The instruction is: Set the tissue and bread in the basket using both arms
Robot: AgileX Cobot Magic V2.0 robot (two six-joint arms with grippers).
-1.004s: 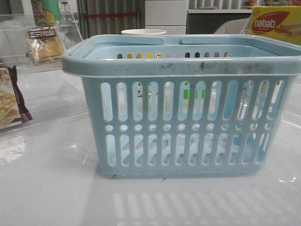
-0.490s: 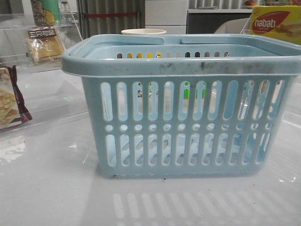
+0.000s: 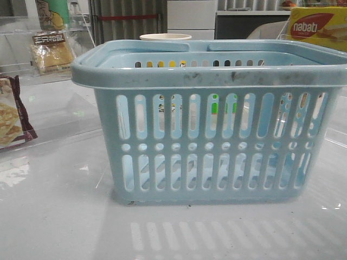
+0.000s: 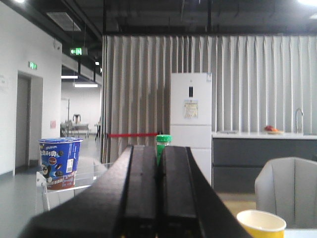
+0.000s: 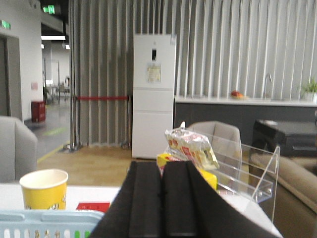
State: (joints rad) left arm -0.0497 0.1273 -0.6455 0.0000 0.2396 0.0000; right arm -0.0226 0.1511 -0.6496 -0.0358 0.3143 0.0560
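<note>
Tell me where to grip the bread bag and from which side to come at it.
Grip the bread by the brown label strip at its top, coming from above. The bag stands upright on the clear shelf at far left, so its flat top edge is likely the easiest part to pinch.

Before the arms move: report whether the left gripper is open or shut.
Shut. In the left wrist view the left gripper's two black fingers press together with no gap and nothing between them.
</note>
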